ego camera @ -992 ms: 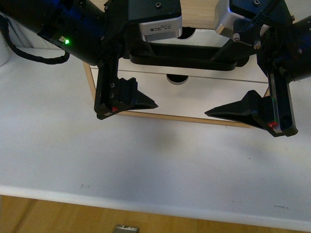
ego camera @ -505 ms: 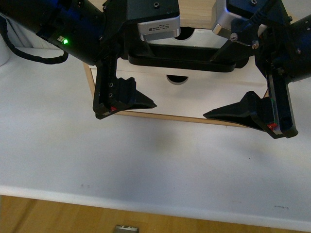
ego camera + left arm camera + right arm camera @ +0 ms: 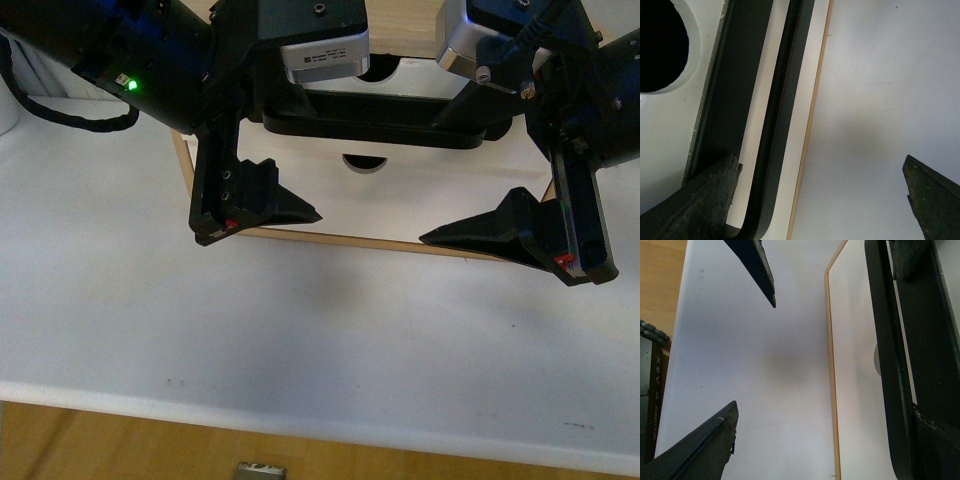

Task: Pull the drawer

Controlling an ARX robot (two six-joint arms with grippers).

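The drawer [image 3: 430, 78] shows a white front with a dark half-round notch [image 3: 375, 68]; its long black bar handle [image 3: 380, 128] runs across the picture. My left gripper [image 3: 821, 165] is open around the bar's left end [image 3: 782, 110], one finger [image 3: 690, 210] on the far side and one [image 3: 265, 205] on the near side. My right gripper [image 3: 825, 410] is open around the right end of the handle [image 3: 882, 340], its near finger [image 3: 490, 232] over the table side. Only my right gripper's far finger touches the bar.
Below the handle lies a plain white handle-less front [image 3: 400, 205] with a pale wooden frame edge [image 3: 300, 237]. The white table [image 3: 300, 330] stretches toward me, ending in wooden floor [image 3: 120, 450]. A black cable [image 3: 70, 115] loops at the left.
Both arms have shifted only slightly; the left wrist housing sits a touch higher in the picture. Jaws stay open, and the drawer looks unmoved.
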